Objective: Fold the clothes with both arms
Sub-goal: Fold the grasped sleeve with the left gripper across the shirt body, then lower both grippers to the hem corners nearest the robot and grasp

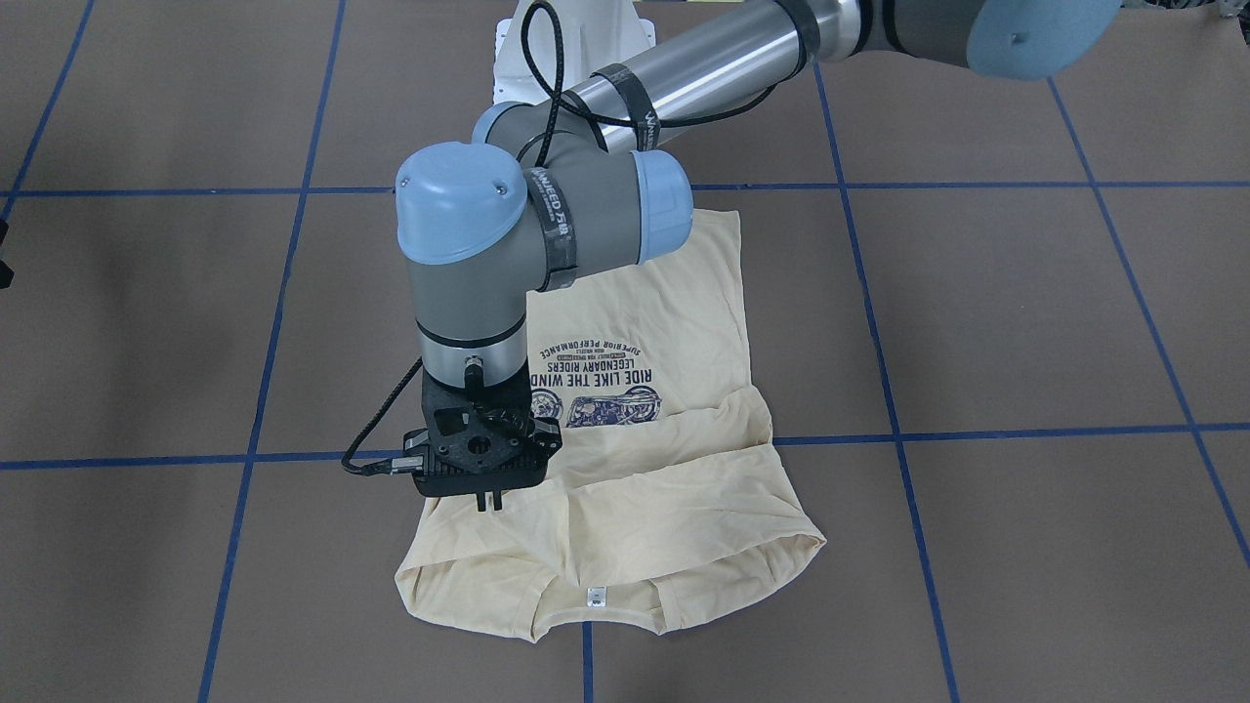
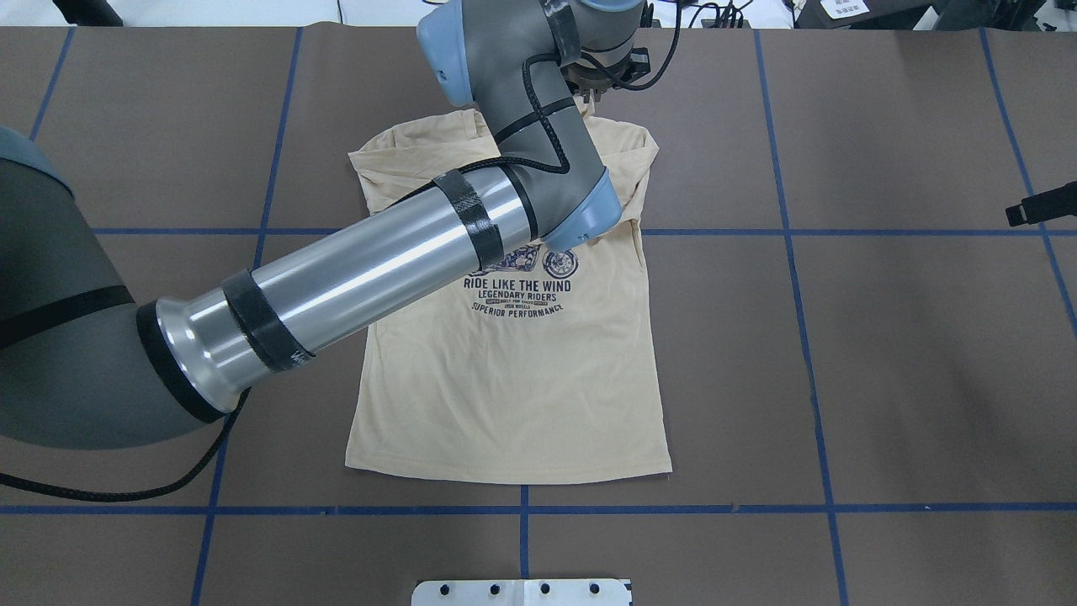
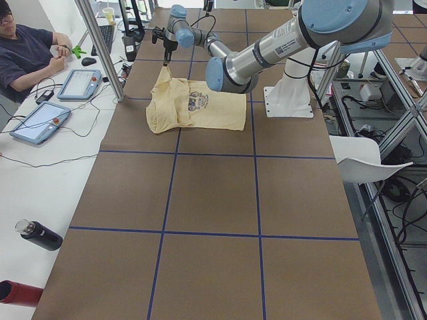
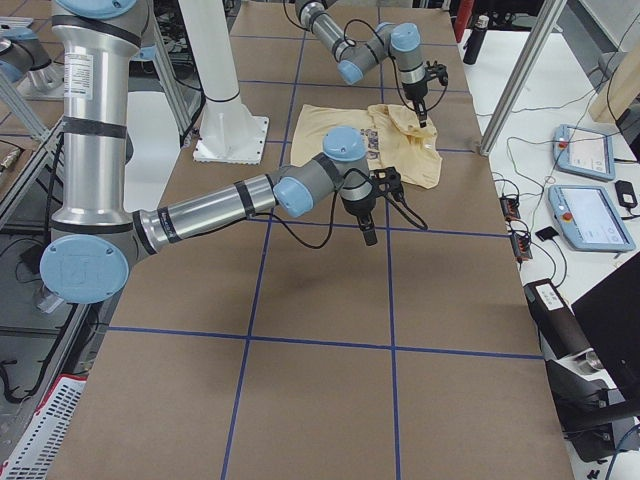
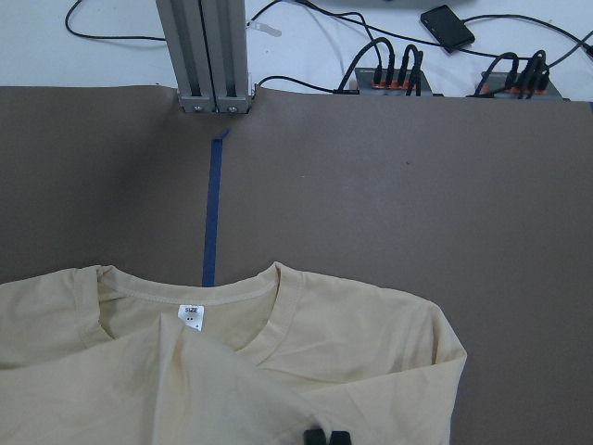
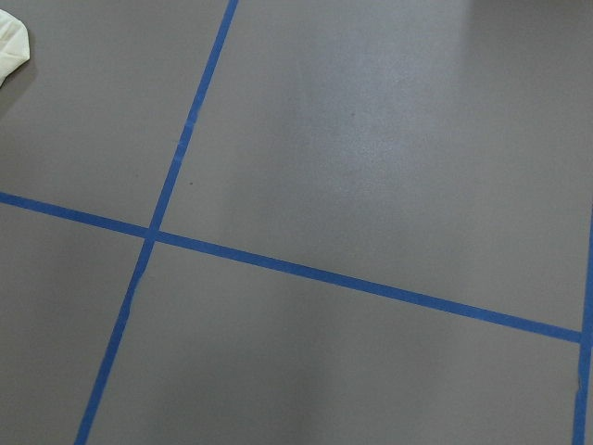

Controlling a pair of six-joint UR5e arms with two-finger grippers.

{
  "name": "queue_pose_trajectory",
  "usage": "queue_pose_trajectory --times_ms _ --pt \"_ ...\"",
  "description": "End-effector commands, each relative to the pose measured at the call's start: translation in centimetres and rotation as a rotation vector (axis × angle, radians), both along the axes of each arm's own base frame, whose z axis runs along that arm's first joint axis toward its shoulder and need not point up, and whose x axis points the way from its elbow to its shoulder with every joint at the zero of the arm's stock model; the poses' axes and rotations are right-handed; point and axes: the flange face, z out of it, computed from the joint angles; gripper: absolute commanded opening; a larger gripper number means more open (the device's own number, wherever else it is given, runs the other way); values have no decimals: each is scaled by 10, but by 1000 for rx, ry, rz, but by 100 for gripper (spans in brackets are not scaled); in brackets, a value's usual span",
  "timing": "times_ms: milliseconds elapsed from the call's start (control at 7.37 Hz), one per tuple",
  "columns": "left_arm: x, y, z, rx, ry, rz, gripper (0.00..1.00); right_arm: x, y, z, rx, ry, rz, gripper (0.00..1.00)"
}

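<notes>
— The left end effector (image 1: 488, 503): what is it doing?

— It is clenched on the shirt (image 1: 674, 508), left of centre in the front-facing view. The two black fingertips (image 5: 316, 436) pinch a ridge of cloth on the shoulder part, beside the collar. In both side views the cloth rises in a small peak to them.

— And the rest of the shirt?

— It lies front-up on the brown counter (image 2: 883, 379), in the middle of the overhead view, hem toward the bottom of the frame and collar toward the top. A band of cloth is folded across the chest above the navy lettering (image 2: 517, 296). The white neck label (image 5: 189, 316) shows inside the collar, lower left in the left wrist view.

— The right end effector (image 4: 368, 236)?

— It hangs over bare counter in the centre of the right side view, well apart from the shirt. I cannot tell whether it is clenched or released. Its wrist view shows blue tape lines (image 6: 352, 278) and a scrap of shirt in the upper left corner.
</notes>
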Motion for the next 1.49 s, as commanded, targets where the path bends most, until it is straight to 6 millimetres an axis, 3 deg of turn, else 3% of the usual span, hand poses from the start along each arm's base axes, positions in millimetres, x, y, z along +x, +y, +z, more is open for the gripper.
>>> queue_pose_trajectory --times_ms 0,136,271,407,678,814,1085,1357 --pt "11 13 -21 19 122 -37 100 -1 -3 -2 5 -1 -1 100" --pt "7 18 -29 63 105 6 100 -2 -5 -3 4 -3 1 100" --pt "1 25 -22 101 37 89 100 -5 -10 -14 -9 -23 31 100" --pt "-19 44 -1 163 -7 171 100 -22 -14 -34 -34 -64 57 100" --pt "-87 105 90 280 16 274 100 -78 -12 -75 -79 -120 82 100" --pt "-126 137 126 328 22 304 100 -111 9 -100 -95 -139 112 100" --pt "-187 190 209 325 -10 316 100 -197 72 -139 -131 -172 172 100" --pt "-244 246 271 306 22 309 100 -276 138 -144 -138 -156 204 99"
